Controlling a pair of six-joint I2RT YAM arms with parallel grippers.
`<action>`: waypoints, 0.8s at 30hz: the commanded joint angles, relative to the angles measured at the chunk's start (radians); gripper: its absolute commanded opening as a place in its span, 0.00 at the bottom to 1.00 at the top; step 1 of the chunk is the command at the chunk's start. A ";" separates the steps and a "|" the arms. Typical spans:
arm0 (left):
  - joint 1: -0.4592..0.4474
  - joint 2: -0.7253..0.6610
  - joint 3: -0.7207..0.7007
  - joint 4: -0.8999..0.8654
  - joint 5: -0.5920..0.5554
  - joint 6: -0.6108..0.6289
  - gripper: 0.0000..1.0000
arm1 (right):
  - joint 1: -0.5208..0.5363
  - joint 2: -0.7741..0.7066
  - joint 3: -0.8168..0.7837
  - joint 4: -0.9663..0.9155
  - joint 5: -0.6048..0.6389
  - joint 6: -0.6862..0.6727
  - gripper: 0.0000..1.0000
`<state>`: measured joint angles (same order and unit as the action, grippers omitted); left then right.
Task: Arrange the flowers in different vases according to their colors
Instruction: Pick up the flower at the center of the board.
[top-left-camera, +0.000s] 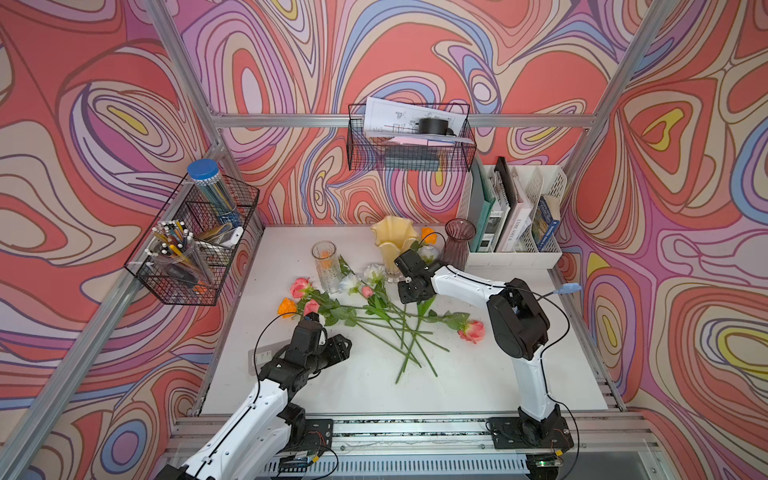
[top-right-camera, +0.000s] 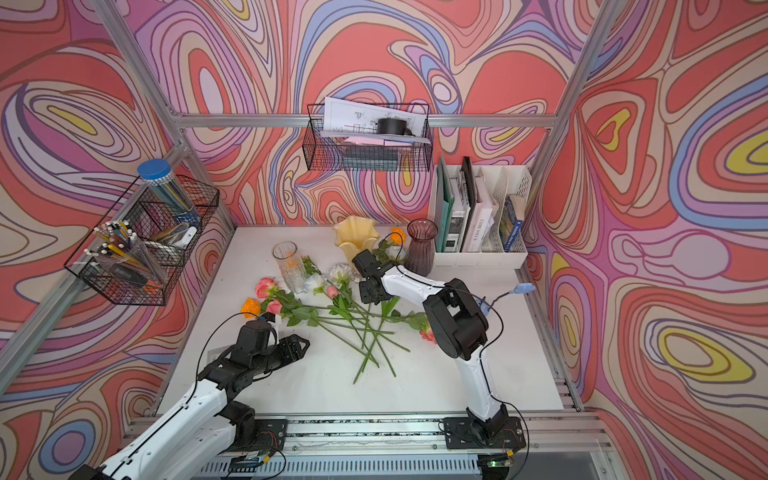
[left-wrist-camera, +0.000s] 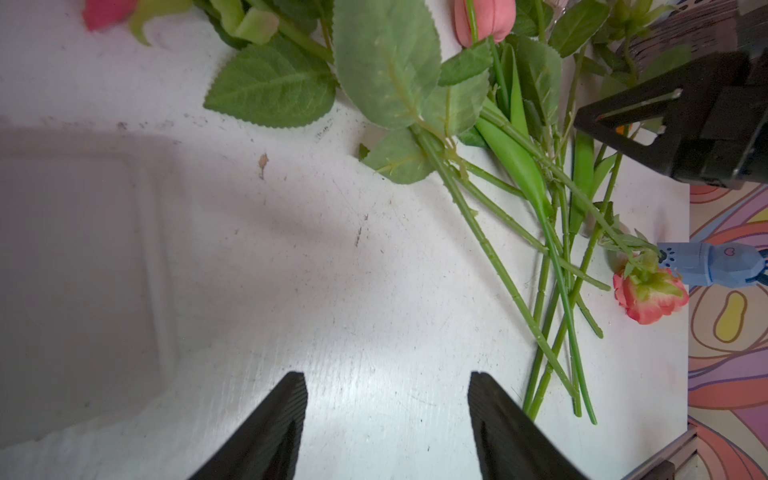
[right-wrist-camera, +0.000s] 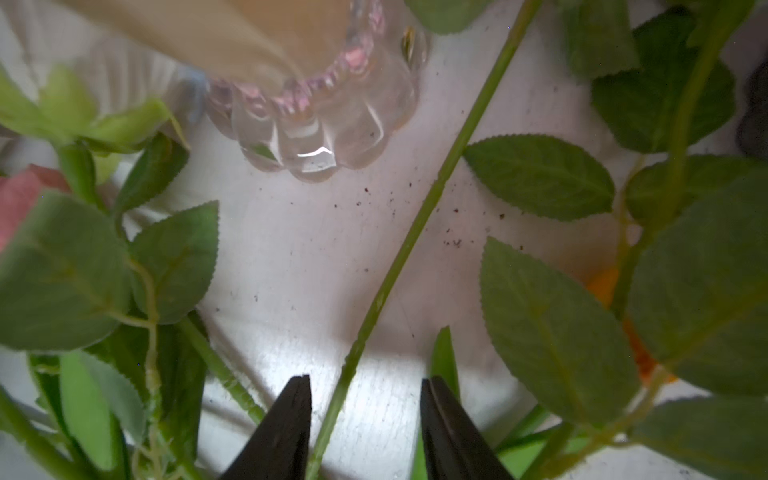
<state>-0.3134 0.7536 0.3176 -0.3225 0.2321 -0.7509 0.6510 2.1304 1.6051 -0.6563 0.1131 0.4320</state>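
Tabletop (top-left-camera: 478, 374), both top views: flowers (top-left-camera: 374, 309) lie loose in a crossed heap at centre, cut ends fanned toward 6 o'clock. An orange rose (top-left-camera: 286, 307) sits at the heap's 9 o'clock edge. One pink rose (top-left-camera: 471, 331) lies at its 3 o'clock edge.

Three vases stand upright along the far side. Taken from the heap, the clear glass vase (top-left-camera: 324, 266) is at 11 o'clock, the creamy-yellow vase (top-left-camera: 392, 241) at 12 and the purple vase (top-left-camera: 459, 245) at 1. An orange bloom (top-left-camera: 428, 235) shows between the latter two; what it rests on cannot be told.

The left gripper (top-left-camera: 340, 345) hangs at 8 o'clock of the heap, near the orange rose. The right gripper (top-left-camera: 411, 291) is low over the heap's 12 o'clock side, in front of the creamy-yellow vase. A light-blue plastic piece (top-left-camera: 567, 287) shows at the table's 3 o'clock edge.

Left wrist view: the left gripper (left-wrist-camera: 386, 378) has its jaws apart over bare white surface, with nothing between them. Stems and leaves lie off to one side. The pink rose (left-wrist-camera: 650, 295) lies beyond them, just beside the light-blue plastic piece (left-wrist-camera: 706, 264).

Right wrist view: the right gripper (right-wrist-camera: 365, 380) has its jaws apart, astride one green stem (right-wrist-camera: 415, 224) that runs between them. The stem sits close to one finger and is not clamped. The creamy-yellow vase (right-wrist-camera: 249, 37), on a clear scalloped foot, stands just ahead. Leaves crowd both flanks.
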 joint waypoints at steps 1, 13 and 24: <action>0.008 -0.007 -0.005 -0.006 -0.013 0.019 0.68 | 0.001 0.021 0.019 0.001 0.023 0.065 0.42; 0.008 -0.008 -0.009 -0.009 -0.018 0.021 0.68 | 0.002 0.088 0.032 0.024 0.021 0.145 0.34; 0.007 -0.008 -0.009 -0.008 -0.018 0.018 0.68 | 0.002 0.090 0.018 0.034 0.047 0.166 0.12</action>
<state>-0.3126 0.7536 0.3176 -0.3225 0.2249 -0.7479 0.6514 2.1902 1.6260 -0.6170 0.1421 0.5873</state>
